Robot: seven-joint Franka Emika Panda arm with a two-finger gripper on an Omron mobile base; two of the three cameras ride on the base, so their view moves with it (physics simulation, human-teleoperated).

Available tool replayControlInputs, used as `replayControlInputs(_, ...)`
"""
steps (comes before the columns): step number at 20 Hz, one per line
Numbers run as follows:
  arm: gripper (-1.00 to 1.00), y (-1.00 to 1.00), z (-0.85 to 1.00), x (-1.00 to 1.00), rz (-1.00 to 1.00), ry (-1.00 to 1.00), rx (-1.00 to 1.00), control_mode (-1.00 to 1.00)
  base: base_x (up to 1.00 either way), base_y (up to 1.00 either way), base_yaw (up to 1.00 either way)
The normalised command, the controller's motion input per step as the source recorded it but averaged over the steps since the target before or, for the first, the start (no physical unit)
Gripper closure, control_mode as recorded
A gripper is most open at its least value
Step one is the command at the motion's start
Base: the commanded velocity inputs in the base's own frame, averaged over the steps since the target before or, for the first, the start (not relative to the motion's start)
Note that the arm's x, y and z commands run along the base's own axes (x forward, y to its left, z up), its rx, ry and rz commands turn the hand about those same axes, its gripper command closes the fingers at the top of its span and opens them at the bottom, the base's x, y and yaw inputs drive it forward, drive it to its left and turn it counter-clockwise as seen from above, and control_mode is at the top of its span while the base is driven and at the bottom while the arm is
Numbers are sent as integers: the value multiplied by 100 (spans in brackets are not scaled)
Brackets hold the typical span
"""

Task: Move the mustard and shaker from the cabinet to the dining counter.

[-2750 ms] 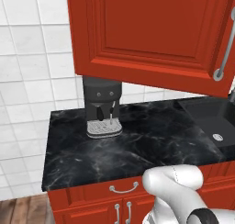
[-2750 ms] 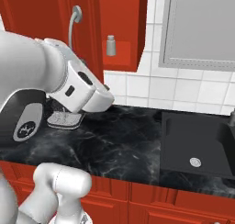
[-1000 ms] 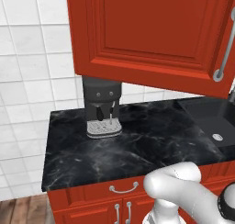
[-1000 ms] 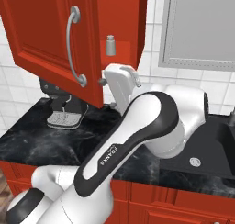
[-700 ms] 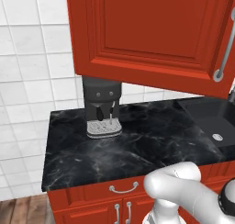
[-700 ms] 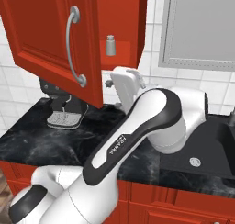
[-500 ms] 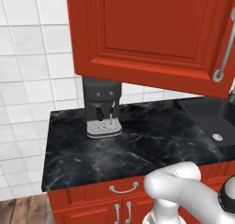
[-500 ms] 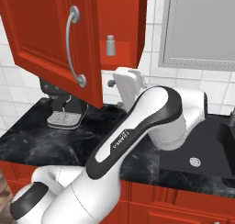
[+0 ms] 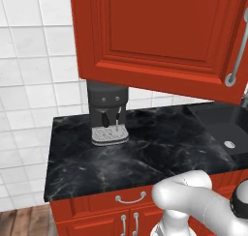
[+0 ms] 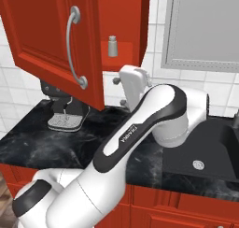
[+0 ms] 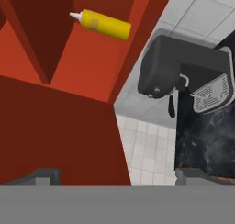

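Cabinet [image 10: 46, 40] door hangs open over the black marble surface [image 9: 145, 148], & both items sit inside on the shelf. Shaker [image 10: 112, 45] stands upright near the shelf's front edge in the right base view, alone, nothing touching it. Mustard [image 11: 103, 23] shows in the hand view, upper left, against the red interior; it looks sideways there, nozzle pointing left, but that cam is rolled w/ the wrist, so prob. the bottle is upright on the shelf. Can't tell how close the two stand to each other.

Hand [image 10: 122, 90] sits below the cabinet floor, just under the shelf level, w/ fingers spread wide & nothing between them. Not touching either item yet; well short of both.

Coffee machine [image 9: 107, 113] stands on the surface under the cabinet, off to the side of the arm.

Handling, my guess: mustard is a light plastic squeeze bottle, smooth & a bit slippery, walls will give if pinched hard. Best grip is mid-body, across the narrow width, not the tapered nozzle cap. It's tall & slim so a nudge could tip it. Shaker is small, stiff, light; tapered sides & rounded top mean fingers could slide up, so take it low on the body. Approach needs to rise & go in past the shelf lip w/o clipping the door.
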Motion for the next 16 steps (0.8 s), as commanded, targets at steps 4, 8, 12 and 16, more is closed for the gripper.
replayControlInputs(4, -100, 0, 0, 11, 0, 0, 4, -100, 0, 0, 0)
replayControlInputs(8, -100, 11, 0, 0, 0, 0, 3, -100, 0, 0, 0)
replayControlInputs(12, -100, 27, 0, -1, 0, 0, 4, -100, 0, 0, 0)
replayControlInputs(16, -100, 31, 0, -1, 0, 0, 3, -100, 0, 0, 0)
